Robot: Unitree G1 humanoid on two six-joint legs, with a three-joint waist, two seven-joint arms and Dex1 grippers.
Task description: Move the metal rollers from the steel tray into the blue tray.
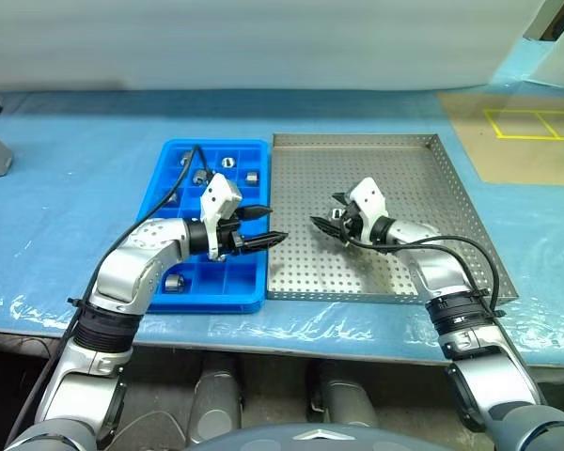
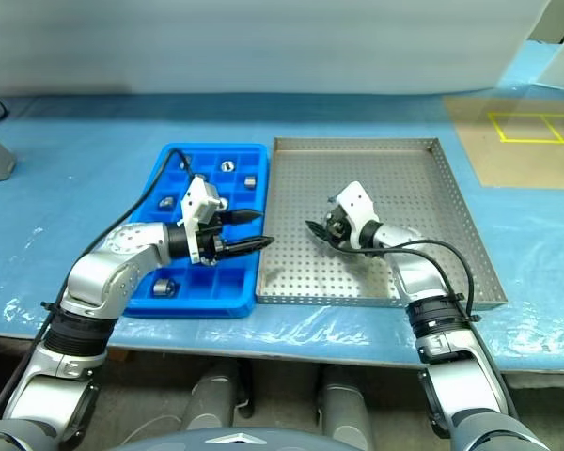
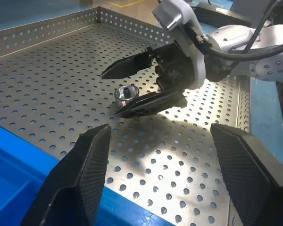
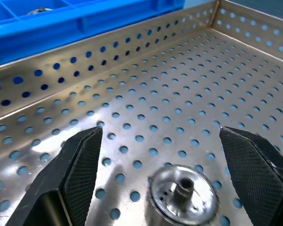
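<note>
Work surface covered in blue sheeting [image 1: 75,188]; yellow marking [image 1: 536,122] on a tan patch at the right. Blue tray [image 1: 183,291] holds several metal rollers [image 1: 174,282]; steel tray [image 1: 470,235] holds one roller [image 3: 126,93], between the spread fingers of the right gripper [image 1: 325,212]; left gripper [image 1: 266,226] spread, empty, above the trays' junction.

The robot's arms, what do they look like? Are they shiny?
Yes, a bit shiny. Both arms have smooth silvery-grey shells with black ribbed rings at the joints. Each wrist carries a white block, and a black cable loops along each arm. The left gripper and the right gripper each end in two black, pointed fingers, whose inner faces have a fine cross-hatched texture.
</note>
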